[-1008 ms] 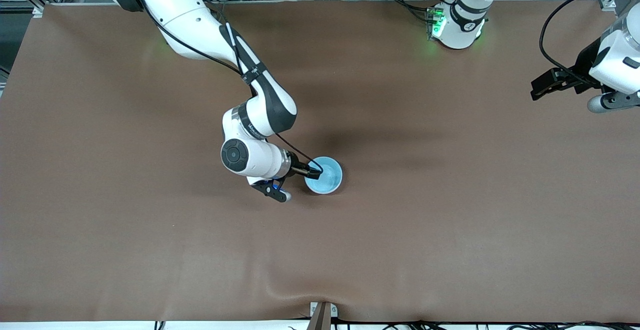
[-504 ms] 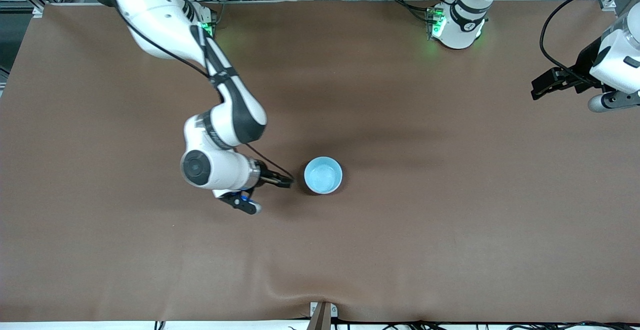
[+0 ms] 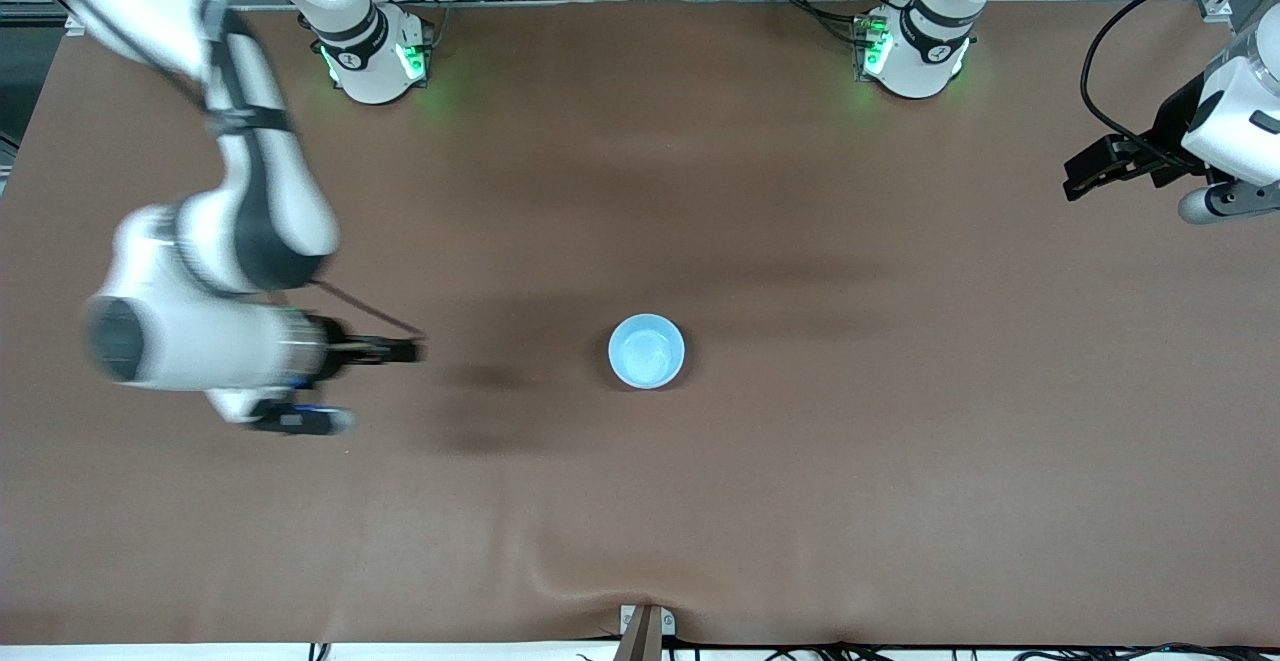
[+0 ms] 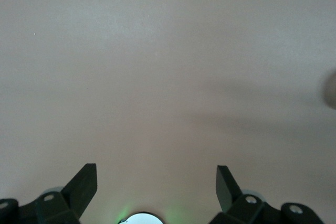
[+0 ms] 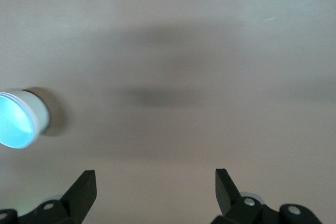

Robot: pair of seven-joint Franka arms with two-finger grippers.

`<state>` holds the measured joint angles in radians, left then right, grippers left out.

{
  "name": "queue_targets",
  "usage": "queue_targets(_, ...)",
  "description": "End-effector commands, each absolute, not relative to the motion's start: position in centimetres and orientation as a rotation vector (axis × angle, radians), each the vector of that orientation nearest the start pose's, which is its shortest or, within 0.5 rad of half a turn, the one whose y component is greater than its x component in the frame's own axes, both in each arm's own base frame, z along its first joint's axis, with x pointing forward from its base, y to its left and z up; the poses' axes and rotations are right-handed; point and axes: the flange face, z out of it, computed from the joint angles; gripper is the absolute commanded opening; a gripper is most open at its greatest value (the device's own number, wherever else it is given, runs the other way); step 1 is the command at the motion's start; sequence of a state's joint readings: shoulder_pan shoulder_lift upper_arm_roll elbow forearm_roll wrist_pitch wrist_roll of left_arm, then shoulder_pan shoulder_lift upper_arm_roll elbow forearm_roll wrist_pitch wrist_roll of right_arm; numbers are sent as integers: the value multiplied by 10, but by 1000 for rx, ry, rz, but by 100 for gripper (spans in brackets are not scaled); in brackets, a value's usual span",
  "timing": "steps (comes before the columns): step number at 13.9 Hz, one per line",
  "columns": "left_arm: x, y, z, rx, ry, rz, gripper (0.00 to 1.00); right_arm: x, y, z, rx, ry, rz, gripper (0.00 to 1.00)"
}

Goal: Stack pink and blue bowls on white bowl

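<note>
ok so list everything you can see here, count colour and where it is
blue bowl: one in view, light sky blue, upright on the table mat, about mid-table; a white outer wall shows below its rim in the right wrist view, so it may sit in another bowl
table mat: one, brown, covering the table
right gripper: one, black fingers, open, empty, over the mat toward the right arm's end, apart from the bowl
left gripper: one, black, open, empty, over the left arm's end of the table, arm waiting
</note>
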<state>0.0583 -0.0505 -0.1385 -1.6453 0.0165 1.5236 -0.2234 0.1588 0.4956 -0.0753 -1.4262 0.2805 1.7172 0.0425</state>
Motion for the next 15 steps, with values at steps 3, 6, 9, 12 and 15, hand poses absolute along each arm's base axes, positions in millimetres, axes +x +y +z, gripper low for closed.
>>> queue_targets(3, 527, -42, 621, -3095, -213, 69, 100, 613, 6, 485, -3010, -142, 214, 100)
queue_targets(6, 528, -41, 623, -3095, -213, 60, 100, 563, -20, 536, -3068, -112, 166, 100)
queue_targets(9, 529, -39, 627, -3099, -218, 49, 100, 541, -47, 568, -3080, -49, 142, 100)
queue_targets(12, 531, -36, 632, -3099, -225, 30, 100, 543, -48, 599, -3116, -37, 54, 100)
queue_targets(15, 533, -37, 633, -3091, -220, 27, 100, 534, -39, 618, -3111, 72, 129, 100)
